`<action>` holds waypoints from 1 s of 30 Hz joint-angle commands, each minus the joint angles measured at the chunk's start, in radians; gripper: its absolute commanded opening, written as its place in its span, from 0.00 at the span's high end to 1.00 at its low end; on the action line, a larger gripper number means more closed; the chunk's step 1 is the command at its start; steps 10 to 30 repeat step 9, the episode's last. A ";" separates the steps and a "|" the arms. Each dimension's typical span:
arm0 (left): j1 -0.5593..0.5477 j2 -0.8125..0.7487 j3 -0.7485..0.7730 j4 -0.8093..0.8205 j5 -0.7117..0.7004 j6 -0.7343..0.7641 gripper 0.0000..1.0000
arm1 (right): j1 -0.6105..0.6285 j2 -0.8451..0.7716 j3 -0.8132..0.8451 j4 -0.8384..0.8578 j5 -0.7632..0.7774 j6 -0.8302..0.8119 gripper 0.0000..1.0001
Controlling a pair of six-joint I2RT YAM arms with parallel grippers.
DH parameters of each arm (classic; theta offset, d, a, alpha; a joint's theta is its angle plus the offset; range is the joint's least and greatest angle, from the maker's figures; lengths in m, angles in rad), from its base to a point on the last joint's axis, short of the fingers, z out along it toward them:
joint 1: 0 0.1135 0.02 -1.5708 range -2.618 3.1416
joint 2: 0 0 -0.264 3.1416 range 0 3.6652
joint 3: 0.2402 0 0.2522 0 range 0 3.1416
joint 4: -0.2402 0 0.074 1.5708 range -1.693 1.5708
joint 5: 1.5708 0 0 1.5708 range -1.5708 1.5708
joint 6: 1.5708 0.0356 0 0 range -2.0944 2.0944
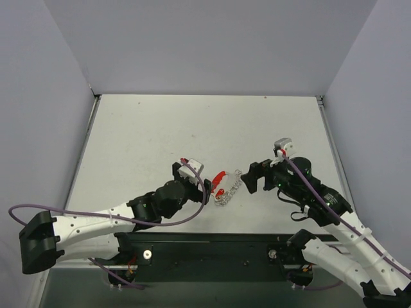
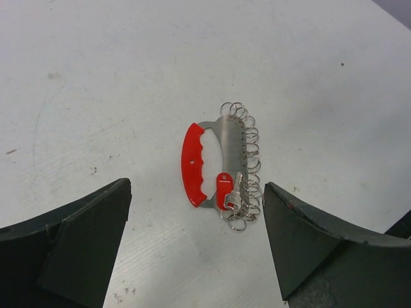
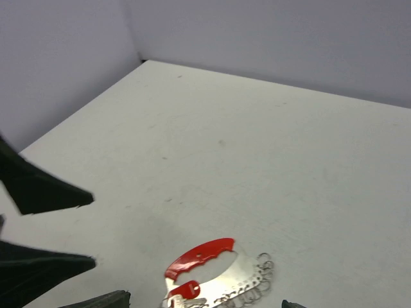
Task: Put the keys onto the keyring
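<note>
The keyring (image 2: 226,151) lies flat on the matte, lightly scuffed white worktop (image 2: 96,83). It is a thin brushed-steel plate with a glossy red scalloped plastic grip along one edge and a row of small wire split rings (image 2: 252,160) along the other. A small silver key (image 2: 236,191) with a red oblong tag (image 2: 223,188) hangs at one end. That end sits untouched well below and beyond the spread, dark, wedge-shaped fingers of the left gripper (image 1: 209,187), while the right gripper (image 1: 252,178) on the keyring's opposite side holds nothing and seems parted too, though only its fingertips show.
</note>
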 commanded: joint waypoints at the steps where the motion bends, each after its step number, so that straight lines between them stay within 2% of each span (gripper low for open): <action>1: 0.043 -0.045 0.029 -0.122 0.033 -0.043 0.07 | -0.076 -0.017 0.015 0.034 0.294 0.123 0.00; 3: 0.060 -0.065 -0.005 -0.103 0.051 -0.052 0.06 | -0.162 -0.029 0.004 0.032 0.299 0.143 0.00; 5: 0.095 -0.088 -0.022 -0.088 0.089 -0.057 0.06 | -0.237 -0.025 -0.002 0.029 0.218 0.162 0.00; 6: 0.118 -0.092 -0.036 -0.084 0.126 -0.039 0.05 | -0.314 -0.008 -0.003 0.023 0.171 0.162 0.00; 7: 0.136 -0.102 -0.040 -0.077 0.157 -0.031 0.06 | -0.358 0.001 -0.003 0.021 0.080 0.171 0.00; 9: 0.154 -0.124 -0.066 -0.057 0.145 -0.011 0.05 | -0.459 0.035 -0.022 0.029 0.038 0.177 0.00; 30: 0.154 -0.124 -0.066 -0.057 0.145 -0.011 0.05 | -0.459 0.035 -0.022 0.029 0.038 0.177 0.00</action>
